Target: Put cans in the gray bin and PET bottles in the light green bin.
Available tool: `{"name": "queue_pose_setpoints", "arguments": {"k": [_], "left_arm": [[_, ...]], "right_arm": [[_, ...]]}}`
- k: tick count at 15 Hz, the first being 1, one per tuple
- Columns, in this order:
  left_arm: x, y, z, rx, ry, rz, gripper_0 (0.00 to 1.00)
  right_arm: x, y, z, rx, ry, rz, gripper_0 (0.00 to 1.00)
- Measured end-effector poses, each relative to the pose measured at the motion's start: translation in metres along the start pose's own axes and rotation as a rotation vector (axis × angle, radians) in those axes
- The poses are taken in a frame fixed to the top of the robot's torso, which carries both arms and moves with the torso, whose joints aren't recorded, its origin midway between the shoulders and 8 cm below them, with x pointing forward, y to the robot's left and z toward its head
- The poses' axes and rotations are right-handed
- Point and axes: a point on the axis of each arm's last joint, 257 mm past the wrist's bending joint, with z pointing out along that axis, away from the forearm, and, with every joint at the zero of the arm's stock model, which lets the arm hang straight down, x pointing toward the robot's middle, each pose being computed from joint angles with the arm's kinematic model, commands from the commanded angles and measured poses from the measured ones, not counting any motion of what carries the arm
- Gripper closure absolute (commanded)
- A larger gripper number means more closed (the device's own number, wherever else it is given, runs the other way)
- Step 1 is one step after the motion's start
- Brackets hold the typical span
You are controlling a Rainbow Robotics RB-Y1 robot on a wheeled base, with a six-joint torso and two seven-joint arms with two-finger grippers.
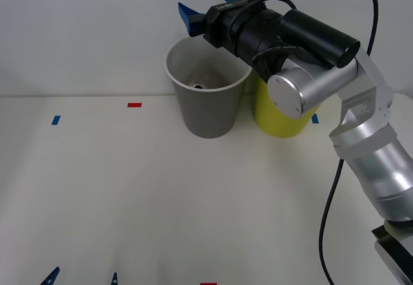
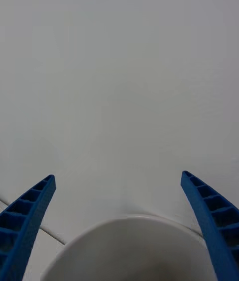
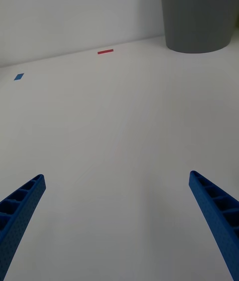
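In the front view the right gripper [image 1: 210,4] is seen at the upper centre of the frame, held above the far rim of the gray bin [image 1: 206,114]. Its blue fingers [image 1: 189,14] are spread wide apart and nothing is held between them; the same wide gap is shown in the right wrist view [image 2: 119,221], where the white rim and pale inside of the gray bin [image 2: 124,251] are seen between the fingers. A small can [image 1: 197,86], seen only as a silver top, is falling into the gray bin. The light green bin [image 1: 277,120] is placed just beside the gray bin, to its right in the frame, and is largely covered by the right arm. The left gripper [image 1: 80,277] is kept low at the bottom left edge of the front view, over the white table [image 1: 129,195]; its fingers [image 3: 20,206] are likewise spread wide with nothing gripped. A red mark [image 1: 134,104] and a blue mark [image 1: 55,120] are seen on the table at the left.
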Motion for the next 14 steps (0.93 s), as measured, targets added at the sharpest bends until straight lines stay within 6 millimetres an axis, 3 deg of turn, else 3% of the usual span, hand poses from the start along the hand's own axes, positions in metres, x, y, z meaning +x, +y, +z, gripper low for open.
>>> {"name": "queue_pose_setpoints", "arguments": {"k": [7,11,14], "left_arm": [[0.000,0.000,0.000,0.000,0.000,0.000,0.00],[0.000,0.000,0.000,0.000,0.000,0.000,0.00],[0.000,0.000,0.000,0.000,0.000,0.000,0.00]], "right_arm": [[-0.037,0.008,-0.018,-0.016,-0.085,-0.005,0.00],[-0.042,0.008,-0.059,-0.015,-0.128,0.009,0.00],[-0.040,0.001,-0.107,0.002,-0.145,0.001,0.00]]}}
